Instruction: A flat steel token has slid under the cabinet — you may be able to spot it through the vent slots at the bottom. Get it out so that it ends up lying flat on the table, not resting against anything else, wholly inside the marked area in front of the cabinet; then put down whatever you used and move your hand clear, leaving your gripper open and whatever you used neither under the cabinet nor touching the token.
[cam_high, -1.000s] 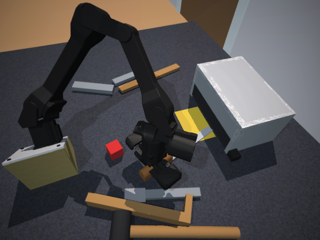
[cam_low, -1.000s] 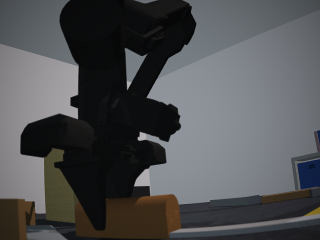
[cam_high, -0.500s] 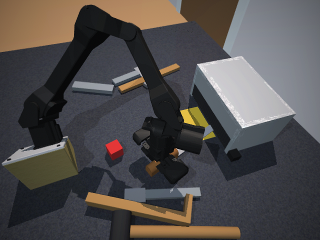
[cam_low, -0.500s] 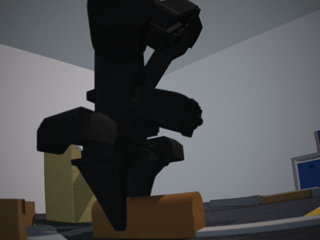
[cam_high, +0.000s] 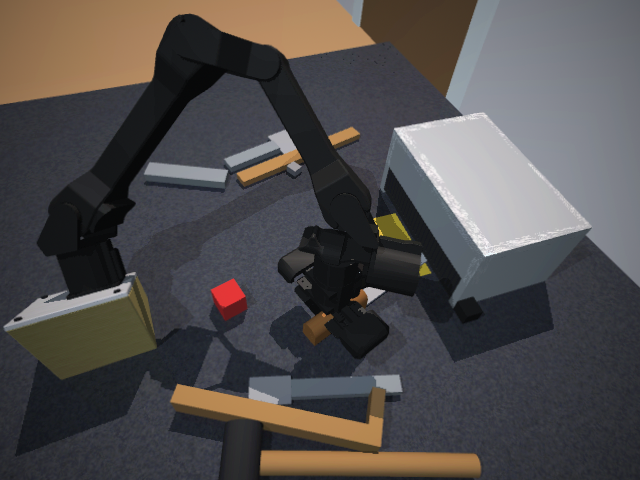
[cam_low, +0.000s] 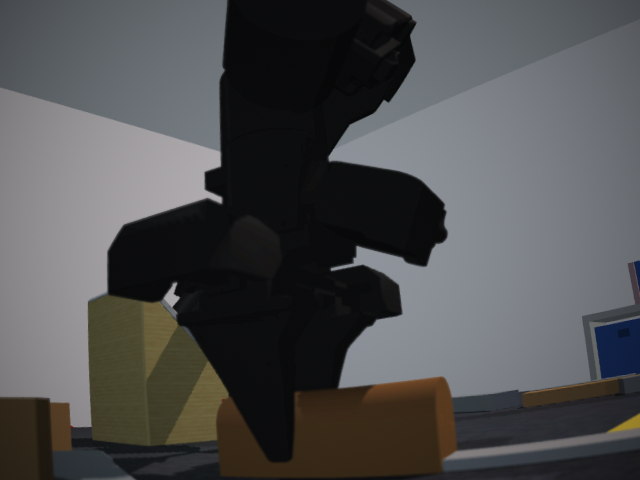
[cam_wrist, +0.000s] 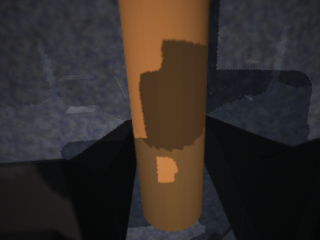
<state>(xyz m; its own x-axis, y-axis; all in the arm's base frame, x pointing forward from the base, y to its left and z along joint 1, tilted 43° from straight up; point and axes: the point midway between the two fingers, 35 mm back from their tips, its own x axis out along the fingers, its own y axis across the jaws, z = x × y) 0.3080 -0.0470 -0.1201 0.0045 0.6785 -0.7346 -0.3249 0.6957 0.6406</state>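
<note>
My gripper (cam_high: 341, 313) (cam_low: 305, 423) (cam_wrist: 165, 126) points down and is shut on the orange round handle (cam_high: 314, 331) (cam_low: 387, 436) (cam_wrist: 165, 25) of a flat tool, close to the table. The tool's pale flat blade (cam_high: 374, 295) (cam_low: 522, 453) runs from the handle towards the cabinet, and the arm partly hides it. The white cabinet (cam_high: 532, 201) has a dark slotted strip (cam_high: 419, 222) low on its front. The yellow marked area (cam_high: 393, 226) (cam_low: 628, 424) lies before it, partly covered by the arm. I cannot make out the token in any view.
A red cube (cam_high: 229, 298) lies left of the gripper. Nearer are a grey flat tool (cam_high: 330, 388), a wooden L-shaped stick (cam_high: 268, 414) and a black-headed wooden rod (cam_high: 372, 463). Farther back lie a grey bar (cam_high: 186, 174) and a wooden bar (cam_high: 263, 169). A black block (cam_high: 468, 310) is by the cabinet's corner.
</note>
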